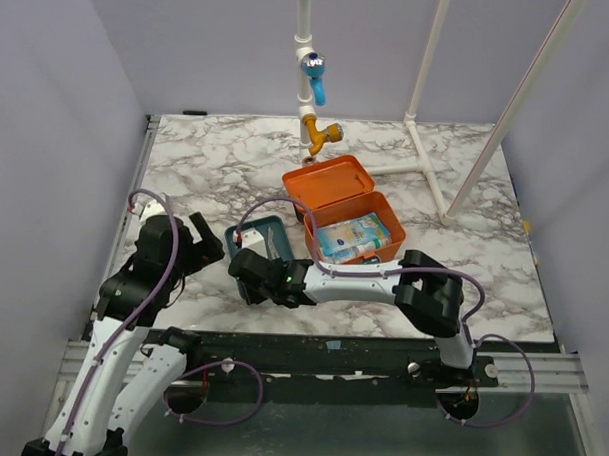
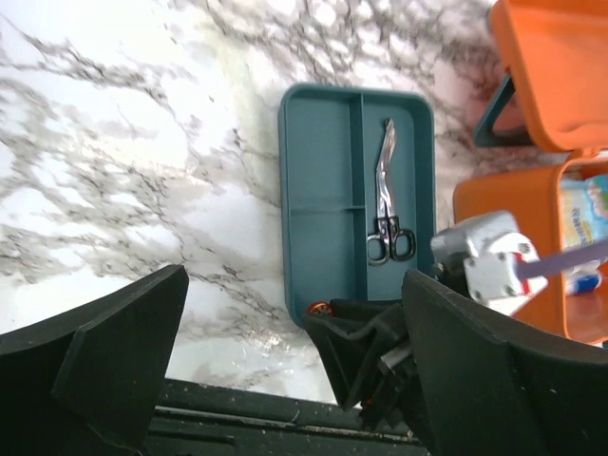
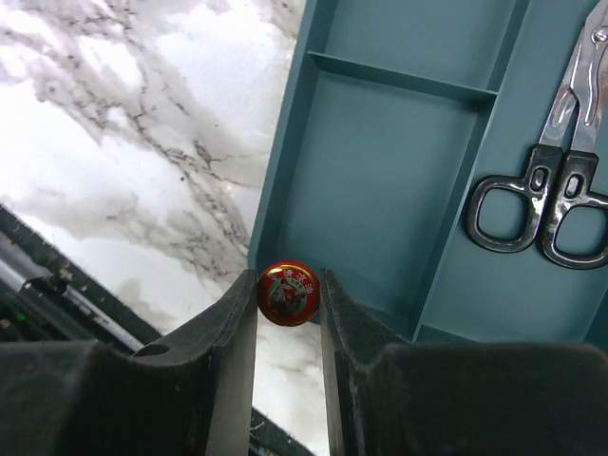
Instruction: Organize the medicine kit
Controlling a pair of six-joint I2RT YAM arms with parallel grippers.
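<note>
1. Kit [image 1: 328, 184]: mid-table [image 1: 207, 155], lid thrown back, box open. Blue-and-white packets [image 1: 352, 237] lie inside. Nothing is gripping it.
2. Tray [image 3: 380, 180]: flat on the table just left of the kit, apart from it. The two left compartments are bare. Scissors [image 3: 541, 199] lie in the long right one.
3. Right gripper [image 3: 289, 283]: reaches across in front of the kit and is closed on a small round red tin [image 3: 288, 294], pinched by its sides. The tin sits in line with the tray's near-left corner, about over the rim. Its height above the tray is hard to judge.
4. Left gripper [image 2: 294, 280]: jaws spread wide, nothing between them. It hovers near the tray's near end, close to the right gripper.
5. Step in hand, as I read it: set the tin into the big near-left compartment.
6. Doing it well:
   - Carry the tin inward, past the rim, before descending.
   - Stay left of the divider, away from the scissors.
   - Go down close to the floor, then open. A round tin dropped from height may roll or hop out.
   - Lift straight up afterwards.
   - Keep the left gripper back from the corner.
</note>
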